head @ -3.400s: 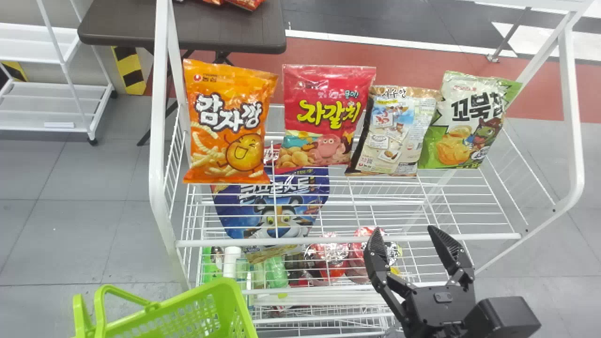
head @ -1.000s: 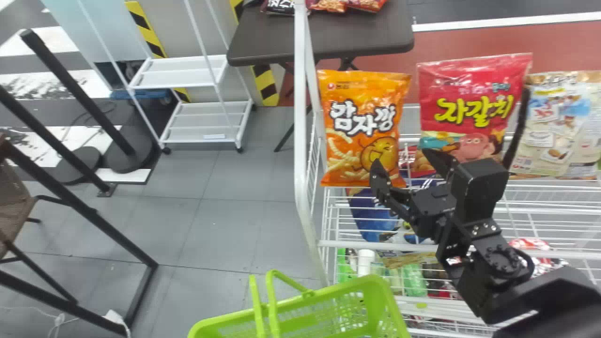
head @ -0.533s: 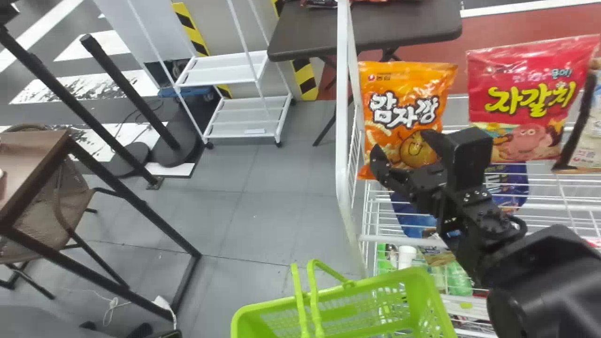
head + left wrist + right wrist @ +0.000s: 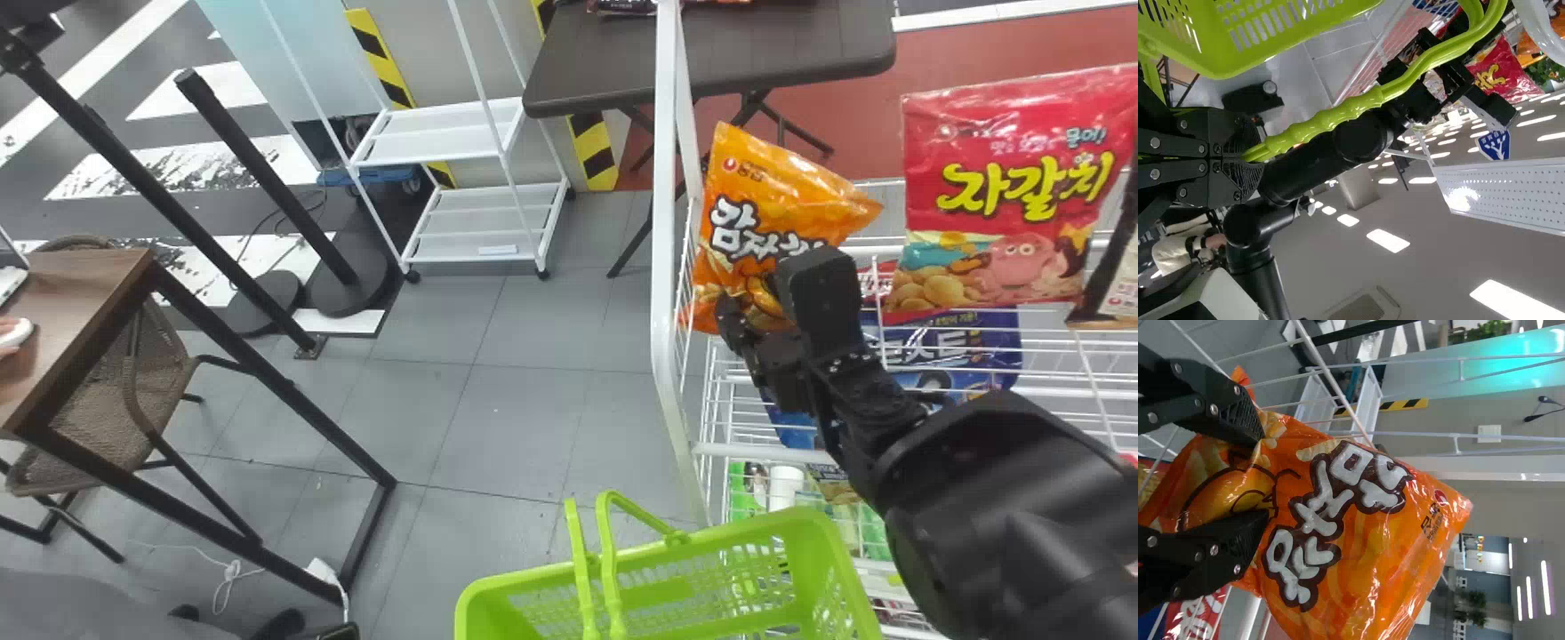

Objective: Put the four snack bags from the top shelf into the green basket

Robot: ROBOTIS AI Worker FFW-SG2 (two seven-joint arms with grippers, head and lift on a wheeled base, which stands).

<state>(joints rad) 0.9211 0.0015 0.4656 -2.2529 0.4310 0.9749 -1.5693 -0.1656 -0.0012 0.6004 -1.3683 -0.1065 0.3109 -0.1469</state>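
Grey-tiled floor (image 4: 524,418) beyond the white wire rack (image 4: 664,267), and the glossy orange snack bag (image 4: 769,200), upright a moment ago, now buckles and tilts on the top shelf, pinched in my right gripper (image 4: 1263,478)! My left gripper (image 4: 1253,157) clamps the green plastic basket's handle (image 4: 1331,121); lifting looks next.

A dark table (image 4: 738,53) stands near a white rack (image 4: 444,129), grey tiles (image 4: 524,413) floor the room, and lit panels (image 4: 1388,241) dot the ceiling (image 4: 1451,267)
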